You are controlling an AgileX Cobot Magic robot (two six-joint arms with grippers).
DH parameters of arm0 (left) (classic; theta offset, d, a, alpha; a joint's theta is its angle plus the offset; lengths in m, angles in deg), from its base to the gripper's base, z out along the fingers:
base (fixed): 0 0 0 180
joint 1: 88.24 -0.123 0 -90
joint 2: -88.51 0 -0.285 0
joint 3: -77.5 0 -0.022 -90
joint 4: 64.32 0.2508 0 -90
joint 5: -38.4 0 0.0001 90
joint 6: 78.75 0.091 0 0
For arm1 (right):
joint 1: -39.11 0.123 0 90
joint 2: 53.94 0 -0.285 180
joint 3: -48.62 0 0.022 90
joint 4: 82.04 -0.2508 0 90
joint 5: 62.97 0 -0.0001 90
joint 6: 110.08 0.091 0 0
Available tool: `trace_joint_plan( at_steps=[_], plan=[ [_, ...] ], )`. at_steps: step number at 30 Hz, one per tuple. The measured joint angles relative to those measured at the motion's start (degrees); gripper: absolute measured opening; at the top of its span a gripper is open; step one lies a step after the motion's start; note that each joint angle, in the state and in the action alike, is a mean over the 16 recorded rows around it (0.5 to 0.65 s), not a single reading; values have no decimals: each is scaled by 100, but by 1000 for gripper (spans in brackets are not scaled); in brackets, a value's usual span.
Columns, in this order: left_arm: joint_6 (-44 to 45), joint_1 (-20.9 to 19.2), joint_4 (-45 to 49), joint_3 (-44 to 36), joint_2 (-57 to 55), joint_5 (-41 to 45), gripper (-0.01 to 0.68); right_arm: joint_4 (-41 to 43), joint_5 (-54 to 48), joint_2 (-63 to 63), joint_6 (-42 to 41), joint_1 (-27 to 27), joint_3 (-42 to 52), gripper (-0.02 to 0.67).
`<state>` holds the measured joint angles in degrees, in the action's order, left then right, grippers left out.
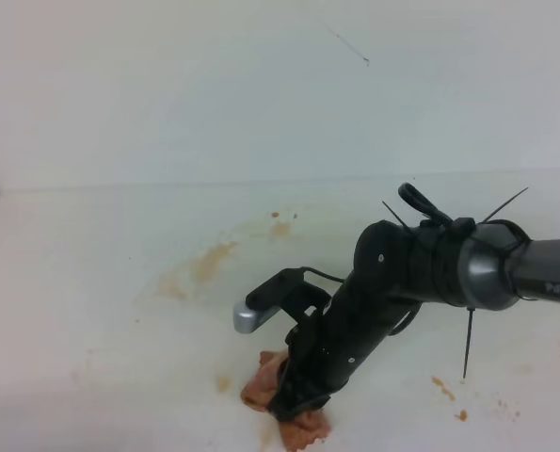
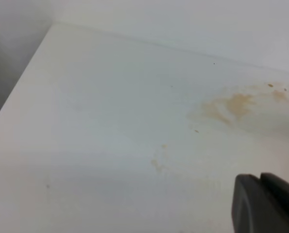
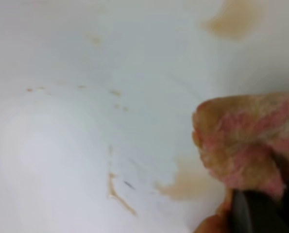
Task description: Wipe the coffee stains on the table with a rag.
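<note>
You can see the right gripper (image 1: 294, 400) pressed down on the rag (image 1: 298, 428), and its fingers are clamped on that pinkish-orange cloth. The rag sits on the table (image 1: 91, 311) at the near edge, and it peeks out on both sides of the black fingers. Use the rag as your mark. The coffee stains (image 1: 209, 264) lie farther back from the rag and a bit to the left, as a tan smear with a small brown spot (image 1: 280, 228) behind it. A little brown dot (image 1: 223, 383) sits just to the left of the rag. Some orange-brown crumbs (image 1: 444, 386) lie well to the right of the rag. In the right wrist view, the rag (image 3: 246, 141) is lumpy and striped pink, and a wet tan patch (image 3: 188, 184) sits right beside it. Only a dark corner (image 2: 268, 204) shows in the left wrist view, so you cannot tell if the left fingers are apart or together.
</note>
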<state>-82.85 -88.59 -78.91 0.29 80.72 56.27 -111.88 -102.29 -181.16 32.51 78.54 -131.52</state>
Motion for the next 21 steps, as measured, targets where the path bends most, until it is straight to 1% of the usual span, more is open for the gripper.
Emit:
trace_joint_plan(
  at_steps=[4, 8, 12, 15, 21],
  plan=[
    [0, 0, 0, 0, 0, 0, -3, -391, 53, 217, -280, 0, 14, 36],
    [0, 0, 0, 0, 0, 0, -3, -445, 170, 589, -310, -76, 25, 36],
    [0, 0, 0, 0, 0, 0, -3, -116, 330, 1089, -26, -254, 109, 36],
    [0, 0, 0, -14, 10, -6, -3, 224, 468, 1515, 282, -486, 291, 34],
    [0, 0, 0, -14, 10, -6, -3, 873, 753, 2232, 896, -1095, 1007, 34]
  ],
)
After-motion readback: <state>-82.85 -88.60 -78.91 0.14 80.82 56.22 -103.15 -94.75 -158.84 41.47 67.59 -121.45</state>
